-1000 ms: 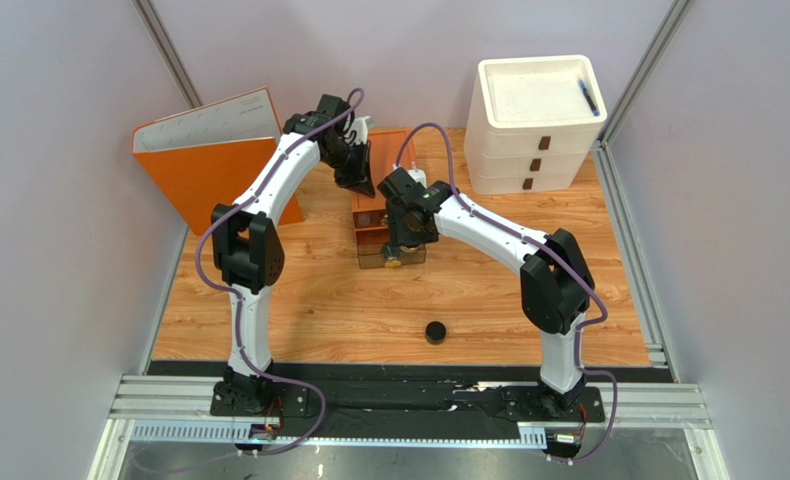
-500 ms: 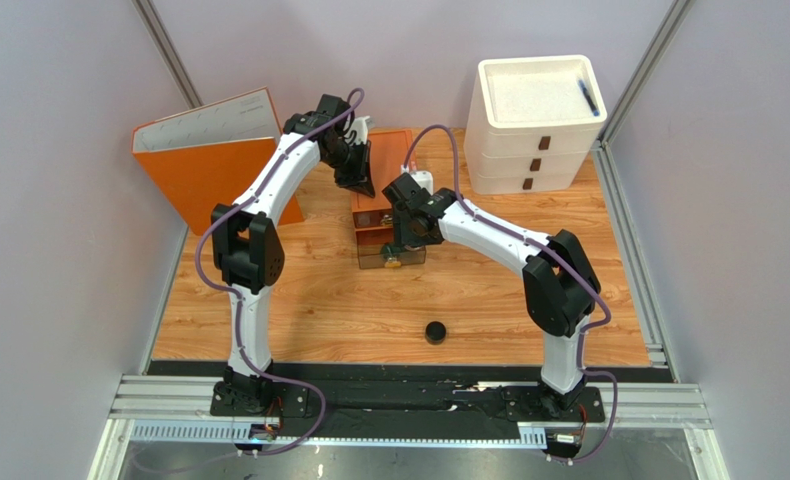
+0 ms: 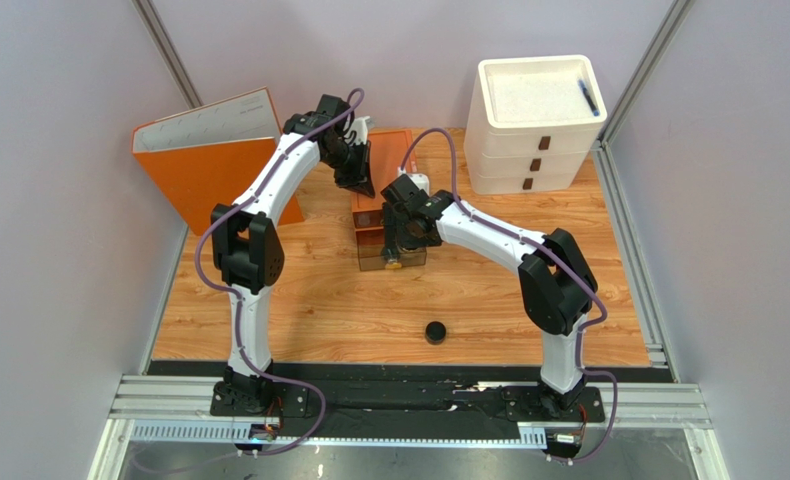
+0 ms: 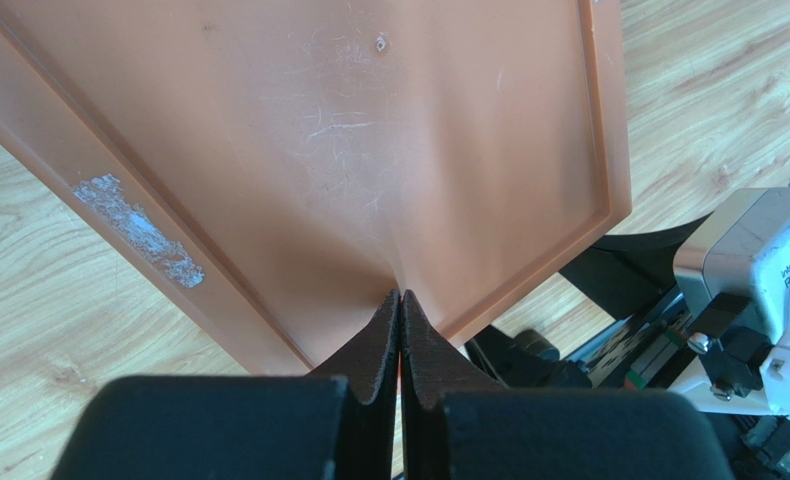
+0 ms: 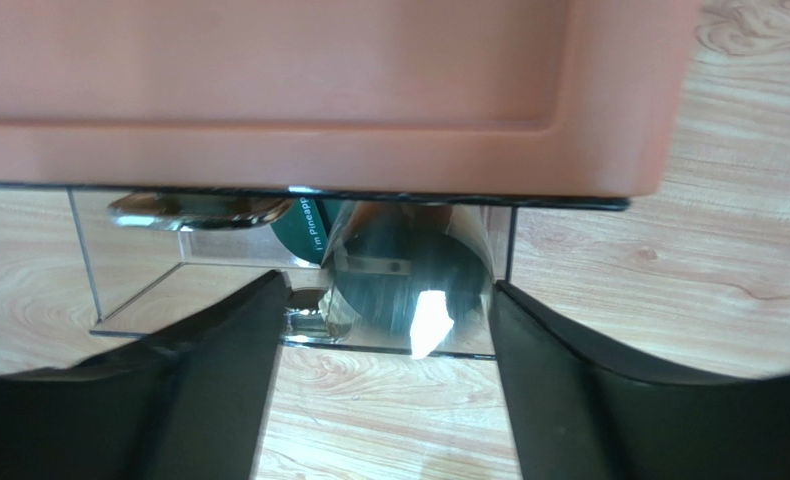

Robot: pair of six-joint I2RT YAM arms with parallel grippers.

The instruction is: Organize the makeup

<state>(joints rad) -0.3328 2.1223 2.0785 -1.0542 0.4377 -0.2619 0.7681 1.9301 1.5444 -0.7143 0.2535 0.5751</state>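
A clear box (image 3: pixel 379 256) with an orange lid (image 3: pixel 393 152) stands mid-table. My left gripper (image 3: pixel 358 181) is shut and empty, its fingertips against the lid, which sits in place on the box. My right gripper (image 3: pixel 397 252) is open at the box's front. In the right wrist view its fingers (image 5: pixel 387 300) flank the clear compartment, where a shiny round jar (image 5: pixel 409 280), a dark green disc (image 5: pixel 304 228) and a gold-rimmed piece (image 5: pixel 194 208) lie under the lid (image 5: pixel 309 90). A small black round pot (image 3: pixel 435 332) sits alone on the table nearer the arms. The other makeup is hidden.
An orange binder (image 3: pixel 207 160) stands at the back left. A white drawer unit (image 3: pixel 536 125) stands at the back right with a black pen (image 3: pixel 589 97) on top. Grey walls close in both sides of the wooden table.
My right gripper has shifted slightly left and back over the box's front. The left gripper and the lid have not moved.
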